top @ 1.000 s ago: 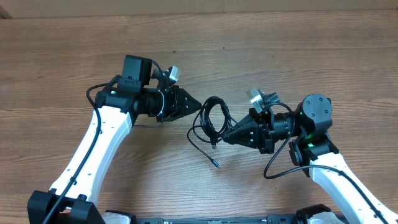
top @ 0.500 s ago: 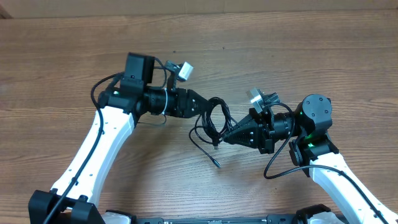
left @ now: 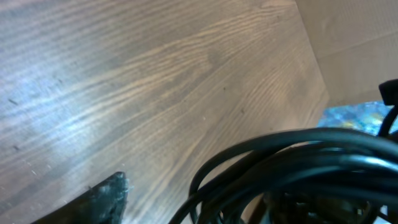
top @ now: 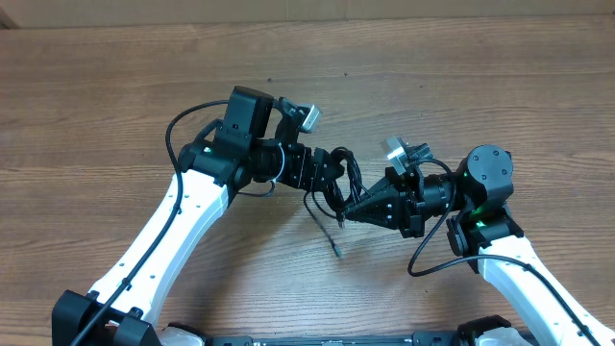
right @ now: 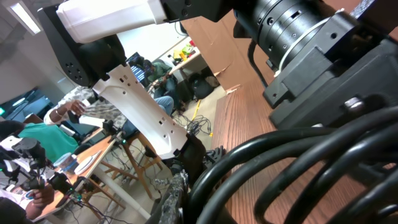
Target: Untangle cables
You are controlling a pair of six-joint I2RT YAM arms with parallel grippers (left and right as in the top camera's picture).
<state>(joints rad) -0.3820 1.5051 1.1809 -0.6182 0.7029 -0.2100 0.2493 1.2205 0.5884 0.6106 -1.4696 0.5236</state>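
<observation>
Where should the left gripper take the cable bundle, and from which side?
Probably at the far loops of the cables, coming from the left, opposite the right gripper, which pinches the coil's near right edge. The left gripper sits open at those loops, so pulling should spread the coil.

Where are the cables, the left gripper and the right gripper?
cables (left: 311, 158): left wrist view, on the looped bundle.
left gripper (top: 336, 168): overhead view, midway between its fingertips.
right gripper (top: 348, 215): overhead view, at its fingertips.

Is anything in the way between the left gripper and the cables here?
Nothing visible. The left gripper sits right at the cables, its fingers open beside the loops. The right gripper grips their other side.
</observation>
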